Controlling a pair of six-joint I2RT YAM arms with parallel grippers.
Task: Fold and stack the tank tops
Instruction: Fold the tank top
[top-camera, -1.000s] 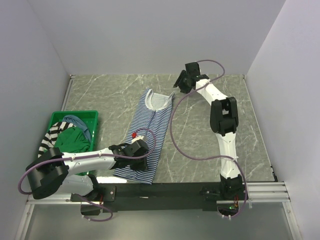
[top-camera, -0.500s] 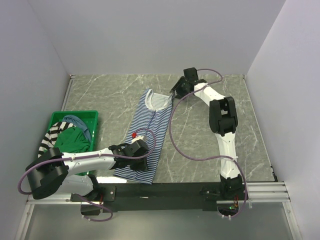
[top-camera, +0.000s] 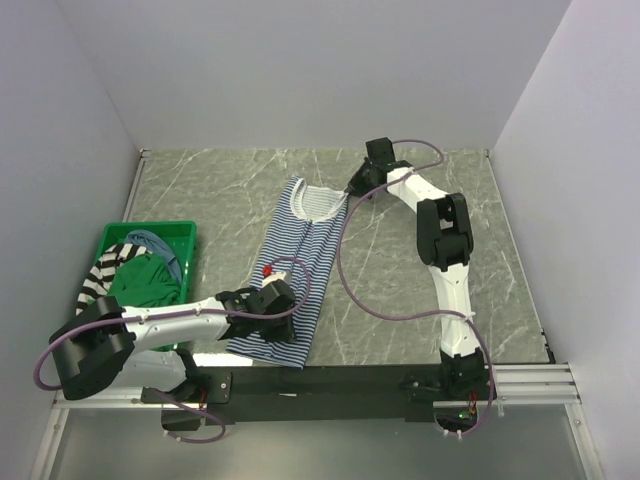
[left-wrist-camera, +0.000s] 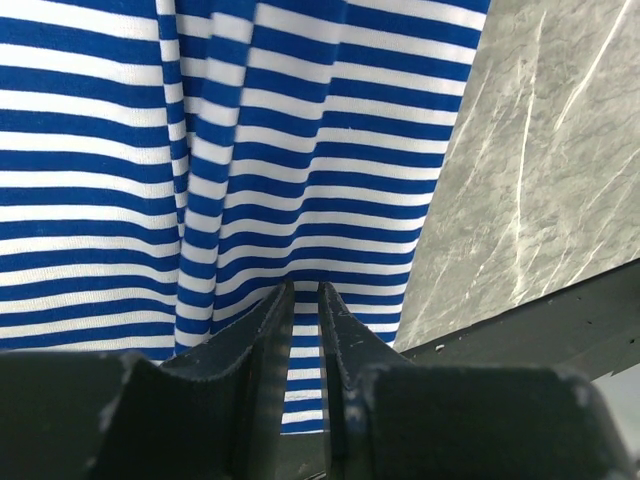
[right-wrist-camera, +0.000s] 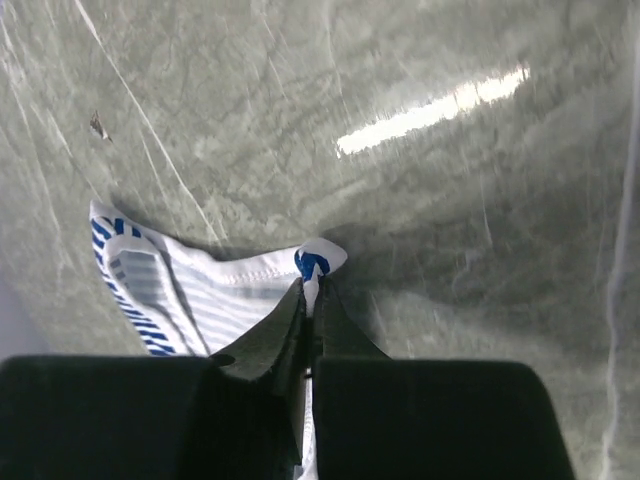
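Garment in play: the navy-white striped tank top (top-camera: 298, 262) is spread flat on the counter (top-camera: 220, 190), between the two arms, and it is gripped only at the far end.
Long axis: it runs near to far, leaning a little to the right at the far end. The hem is toward the arm bases, the neckline and straps toward the back wall.
Left gripper: the left gripper (left-wrist-camera: 305, 290) is nearly shut over the cloth near the hem. Only a sliver shows between its fingers, and the stripes run on flat beneath the tips, so no cloth is judged to be held.
Right gripper: the right gripper (right-wrist-camera: 312, 290) is clamped on the far right strap corner, low over the counter, with a small white-edged tip of fabric poking out past the fingertips.
Key relation: each gripper sits right at its own end of the long axis. The hem belongs to the left arm. The straps are met only by the right arm at a long stretch. A lengthwise fold would be made by carrying one end along that axis onto the other.
Waiting pile: a green tank top (top-camera: 140, 280), a black-white striped tank top (top-camera: 100, 275) and a dusty blue tank top (top-camera: 150, 240) are heaped in the green bin (top-camera: 185, 232) at the left, well apart from the spread top.
Progress: early, by the look of it; no folded stack is seen on the counter.
Risk: only one strap corner is held at the far end, so the other strap may be left trailing and the fold skewed.
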